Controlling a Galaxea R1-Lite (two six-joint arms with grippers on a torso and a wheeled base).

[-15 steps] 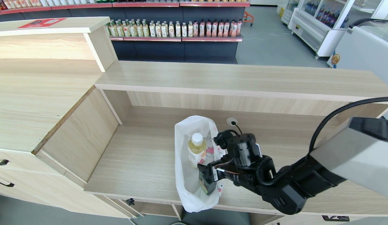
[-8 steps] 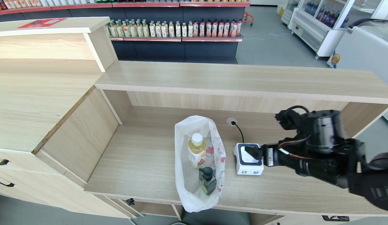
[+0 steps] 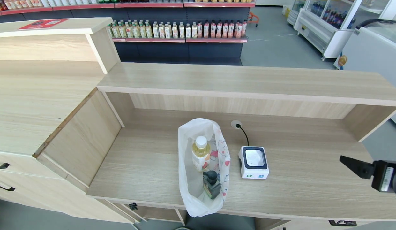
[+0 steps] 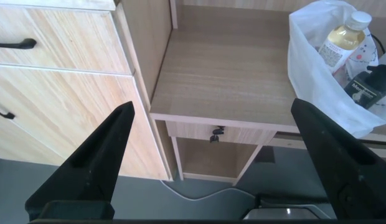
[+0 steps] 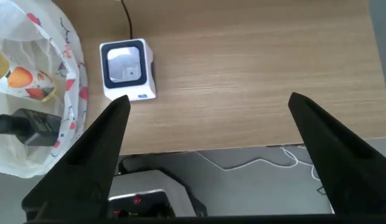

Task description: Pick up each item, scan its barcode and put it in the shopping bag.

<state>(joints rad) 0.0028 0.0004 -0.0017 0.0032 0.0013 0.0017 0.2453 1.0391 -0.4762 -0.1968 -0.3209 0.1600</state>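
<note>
Wood in a light tone makes the counter [image 3: 143,159], and the white shopping bag [image 3: 186,179] stands on it close to the front edge, with its mouth open and its lowest part hanging a little over the edge. Two items are inside the bag: a pale yellow bottle [image 3: 201,154] with a white cap stands upright in the back part, and a dark bottle [image 3: 211,186] with a black cap is in the front part, just beside it. The white scanner [image 3: 253,162] with a dark frame around its window sits on the counter just beside the bag on the robot's right, with a small gap between them. A black cable [image 3: 245,135] goes from the scanner to a round hole [image 3: 236,124] in the counter behind it. The right gripper [image 5: 207,102] is at the right edge of the head view, near the front right part of the counter and well apart from the scanner; its fingers are spread wide and nothing is between them. The left gripper [image 4: 213,104] hangs in front of the counter, to the left of the bag, near the drawers [image 4: 56,43] with black handles; its fingers are also spread wide and hold nothing. Shelves [image 3: 178,30] full of bottles stand in the room behind.
</note>
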